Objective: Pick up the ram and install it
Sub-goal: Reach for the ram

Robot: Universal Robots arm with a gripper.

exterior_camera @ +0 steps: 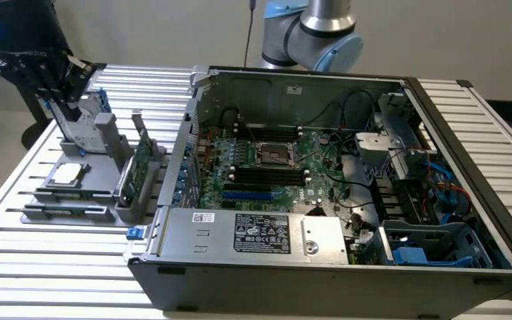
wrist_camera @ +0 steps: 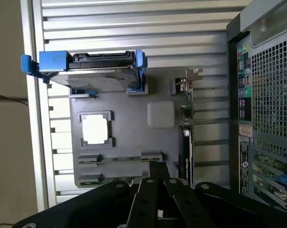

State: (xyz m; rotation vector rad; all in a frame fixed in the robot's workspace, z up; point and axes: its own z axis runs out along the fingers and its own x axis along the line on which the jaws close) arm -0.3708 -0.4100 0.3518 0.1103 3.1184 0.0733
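Black fingers of the gripper [wrist_camera: 156, 176] are seen pressed together nearest the wrist camera, and nothing is clamped between them. What is taken for the ram [wrist_camera: 120, 159] is seen as a thin strip standing on edge between two small brackets of the grey parts tray [wrist_camera: 134, 137]. It is set at the tray's end farthest from the blue-framed hard drive [wrist_camera: 93, 71], just past the processor chip [wrist_camera: 95, 129]. Its black chips cannot be made out.

The ram is not touched. The gripper is held well above the tray, with the strip just beyond the fingertips.

The step in hand is judged to be the approach for the pick, with lifting and installing not yet done. For a grasp, the fingers would have to be parted and lined up across the strip's thin edge.

Beside the tray the open computer case [exterior_camera: 469, 133] is seen, with the long black motherboard slots [exterior_camera: 269, 175] inside it.
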